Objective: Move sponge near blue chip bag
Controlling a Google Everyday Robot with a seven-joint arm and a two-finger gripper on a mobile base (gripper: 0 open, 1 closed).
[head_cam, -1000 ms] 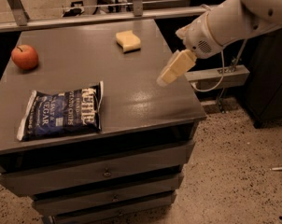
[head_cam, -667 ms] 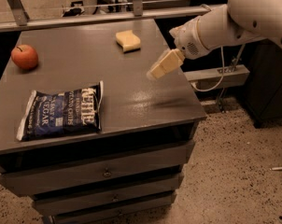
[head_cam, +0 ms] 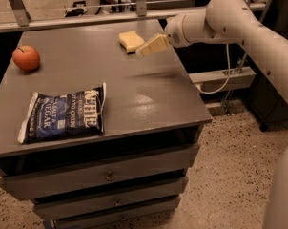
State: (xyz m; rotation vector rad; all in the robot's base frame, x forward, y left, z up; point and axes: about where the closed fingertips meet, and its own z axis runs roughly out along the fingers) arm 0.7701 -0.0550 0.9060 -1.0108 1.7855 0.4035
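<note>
The sponge (head_cam: 129, 40) is a small pale yellow foam block lying at the far middle of the grey cabinet top (head_cam: 149, 94). The blue chip bag (head_cam: 64, 113) lies flat near the front left, white lettering up. My gripper (head_cam: 145, 48), on the white arm coming in from the right, hovers just right of the sponge, its cream fingers (head_cam: 153, 45) pointing left at it and nearly touching it. It holds nothing.
A red apple (head_cam: 26, 57) sits at the far left of the top. A metal rail (head_cam: 87, 19) runs behind the cabinet. Drawers (head_cam: 106, 175) front the cabinet below. Speckled floor lies to the right.
My gripper has moved left and away from the cabinet's right edge toward the sponge. The sponge, bag and apple have not moved.
</note>
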